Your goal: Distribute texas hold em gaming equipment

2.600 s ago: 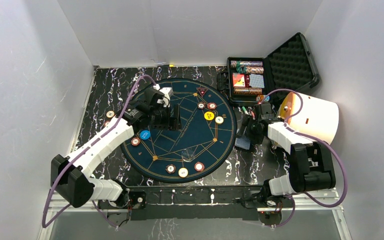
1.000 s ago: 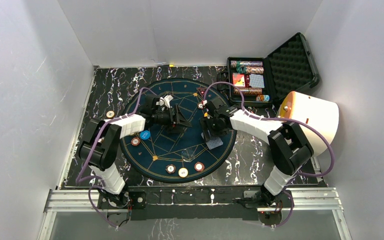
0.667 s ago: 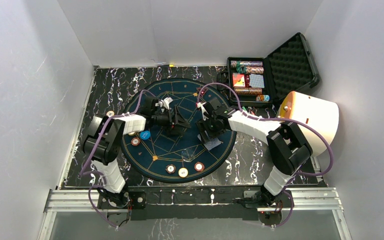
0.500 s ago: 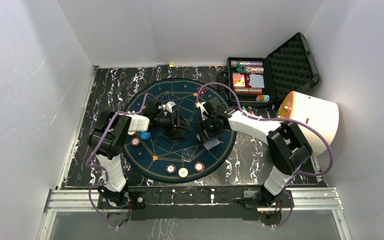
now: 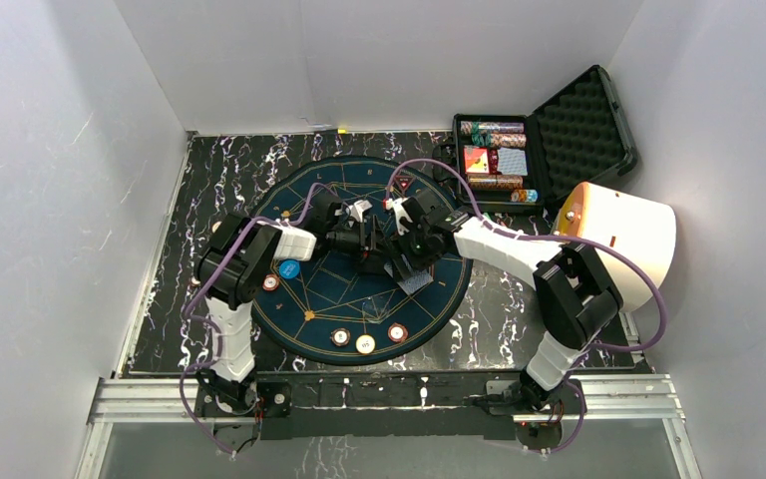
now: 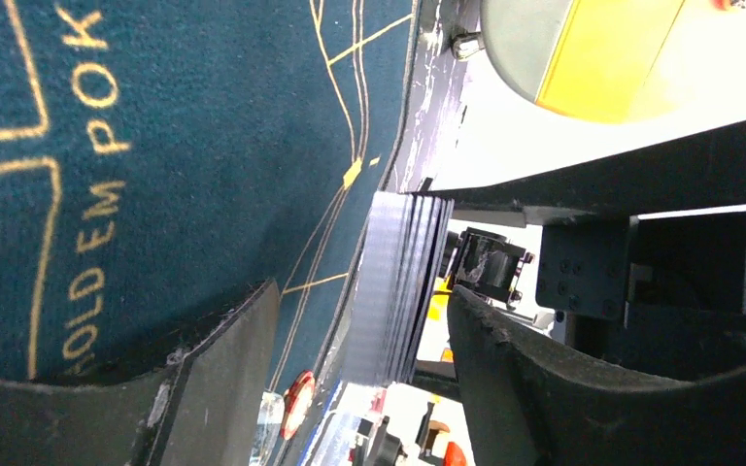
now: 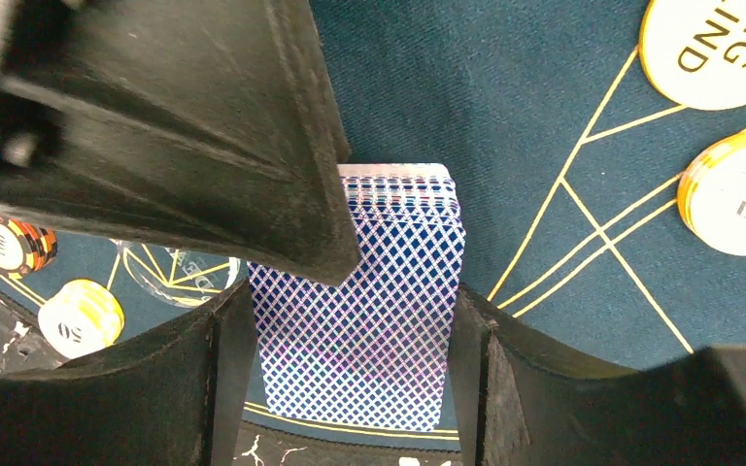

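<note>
Over the middle of the poker mat (image 5: 309,294), the right pincer (image 7: 350,301) clamps the deck of cards (image 7: 359,349); the left pincer (image 6: 361,296) stands open around its edge. Releasing before that one closes could scatter cards.

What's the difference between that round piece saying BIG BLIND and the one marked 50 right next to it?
The BIG BLIND disc looks wider than the 50 chip. The disc carries words, the chip a number. The disc looks thin, while the chip shows a thick ribbed side, perhaps a small stack. Both are round, pale-faced with yellow edges, and lie flat and apart on the blue mat.
</note>
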`<state>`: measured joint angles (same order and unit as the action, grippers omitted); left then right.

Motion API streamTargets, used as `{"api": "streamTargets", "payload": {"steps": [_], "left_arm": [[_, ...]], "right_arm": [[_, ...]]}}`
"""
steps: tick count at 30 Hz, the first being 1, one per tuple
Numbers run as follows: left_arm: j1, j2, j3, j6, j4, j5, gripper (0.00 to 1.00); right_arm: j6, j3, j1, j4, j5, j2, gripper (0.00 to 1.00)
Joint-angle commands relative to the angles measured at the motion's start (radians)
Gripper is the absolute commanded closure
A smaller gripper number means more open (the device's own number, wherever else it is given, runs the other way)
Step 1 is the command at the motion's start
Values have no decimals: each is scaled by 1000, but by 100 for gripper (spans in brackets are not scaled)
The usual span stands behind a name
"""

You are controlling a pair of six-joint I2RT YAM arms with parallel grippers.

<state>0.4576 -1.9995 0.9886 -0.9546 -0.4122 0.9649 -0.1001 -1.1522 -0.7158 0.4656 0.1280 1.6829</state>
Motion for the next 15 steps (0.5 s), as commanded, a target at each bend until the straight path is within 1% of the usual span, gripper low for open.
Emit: {"api": "streamTargets", "payload": {"steps": [1, 3, 6, 8, 12, 15], "left_arm": [[17, -19, 23, -34, -43, 48, 39], [20, -23, 18, -49, -61, 58, 42], [27, -27, 0, -103, -135, 84, 48], [32, -25, -3, -106, -143, 89, 52], [36, -22, -20, -133, -178, 103, 64], [36, -17, -34, -165, -220, 112, 71]], "right_arm": [[16, -58, -8, -40, 23, -3, 90], [16, -61, -8, -41, 21, -2, 89], [20, -67, -9, -40, 25, 9, 90], [21, -71, -9, -38, 28, 16, 90], [23, -82, -11, -36, 26, 25, 91], [23, -91, -14, -32, 22, 34, 90]]}}
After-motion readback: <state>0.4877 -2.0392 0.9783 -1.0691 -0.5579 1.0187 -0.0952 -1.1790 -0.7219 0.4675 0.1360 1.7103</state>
